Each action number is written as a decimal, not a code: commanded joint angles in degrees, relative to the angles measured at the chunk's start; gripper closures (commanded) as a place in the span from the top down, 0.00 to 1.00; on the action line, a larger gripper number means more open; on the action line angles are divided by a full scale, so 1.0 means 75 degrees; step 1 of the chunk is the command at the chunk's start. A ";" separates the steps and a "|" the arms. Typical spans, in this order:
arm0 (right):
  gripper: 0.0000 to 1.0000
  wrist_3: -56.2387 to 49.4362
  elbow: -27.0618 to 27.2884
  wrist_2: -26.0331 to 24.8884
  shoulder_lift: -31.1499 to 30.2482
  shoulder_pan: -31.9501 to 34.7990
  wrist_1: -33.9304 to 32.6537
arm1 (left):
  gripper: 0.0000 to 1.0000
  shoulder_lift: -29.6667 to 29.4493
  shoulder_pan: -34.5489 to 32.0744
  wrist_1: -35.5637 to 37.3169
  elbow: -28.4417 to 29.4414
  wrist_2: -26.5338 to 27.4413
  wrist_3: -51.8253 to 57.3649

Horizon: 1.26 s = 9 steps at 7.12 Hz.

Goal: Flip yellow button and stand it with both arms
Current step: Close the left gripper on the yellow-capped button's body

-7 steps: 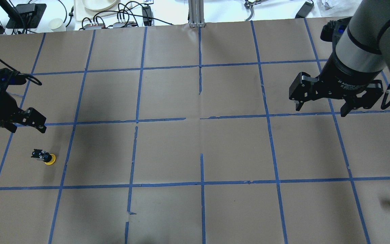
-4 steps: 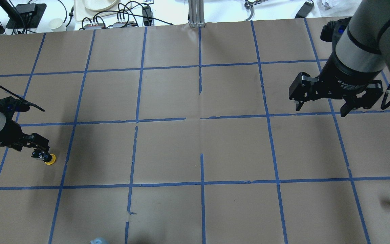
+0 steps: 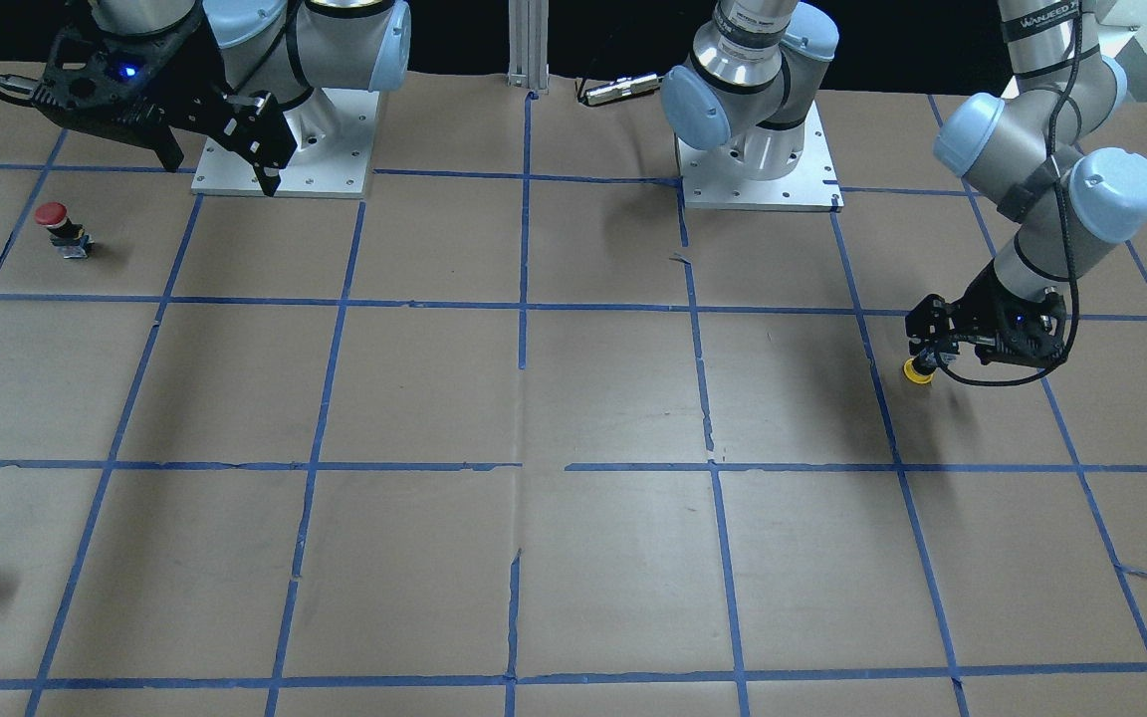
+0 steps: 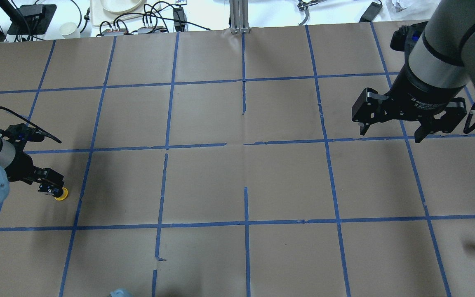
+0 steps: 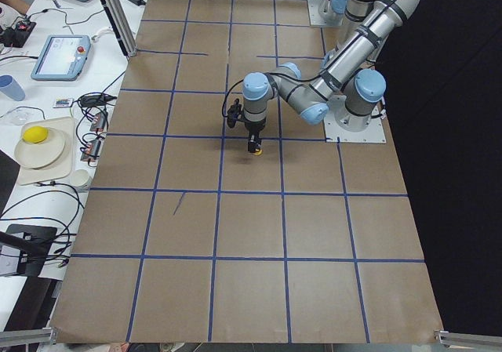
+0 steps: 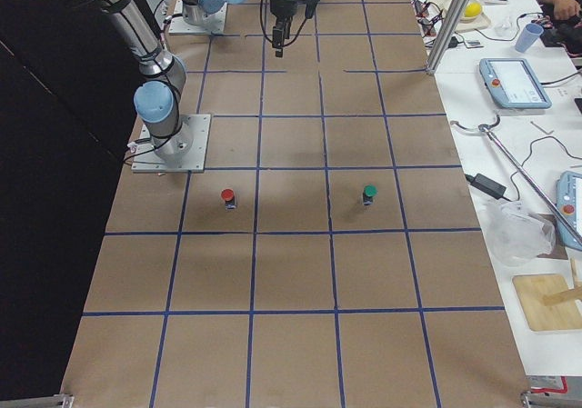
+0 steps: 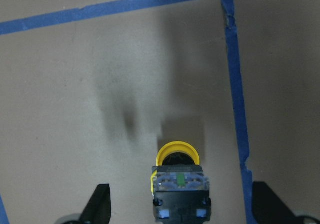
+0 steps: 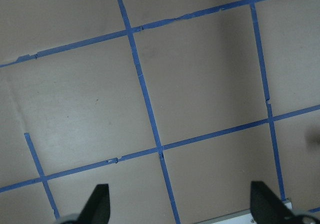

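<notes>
Item: the small push-button with a round yellow mushroom cap and black-grey switch body [image 4: 55,191]. It lies on its side on the brown paper table cover with a blue tape grid [image 4: 204,181], at about 8 o'clock of the overhead view, its cap toward 3 o'clock.

Left black two-finger gripper [image 7: 181,196]: released and low over the button. One finger stands on each side of the switch body, and neither is touching it.

Right black two-finger gripper [image 4: 391,134]: released and empty, high at about 2 o'clock, well apart.

Recommendation: close squarely on the flat flanks of the body, not on the round cap, which would likely roll. Keep the body centred so neither finger shoves it first, and lift only once the grip is firm. Bring the right arm in to receive the cap end.
</notes>
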 commanded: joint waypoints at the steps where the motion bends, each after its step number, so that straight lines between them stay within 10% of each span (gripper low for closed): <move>1: 1.00 0.0011 -0.0006 0.0009 -0.0007 0.0000 -0.0004 | 0.93 -0.0039 0.0001 0.0053 -0.0021 0.0012 -0.0583; 3: 1.00 0.0022 0.0006 -0.0003 -0.0018 0.0000 0.0007 | 0.83 -0.0051 0.0001 0.0030 -0.0021 0.0105 -0.0562; 6: 1.00 -0.0058 0.0006 -0.0003 -0.0007 0.0000 0.0019 | 0.30 -0.0110 0.0001 -0.0052 -0.0021 0.0118 -0.0515; 9: 1.00 -0.0071 -0.0005 -0.0015 -0.0007 0.0000 0.0019 | 0.26 0.0251 -0.0163 -0.0728 0.0259 -0.0394 -0.0863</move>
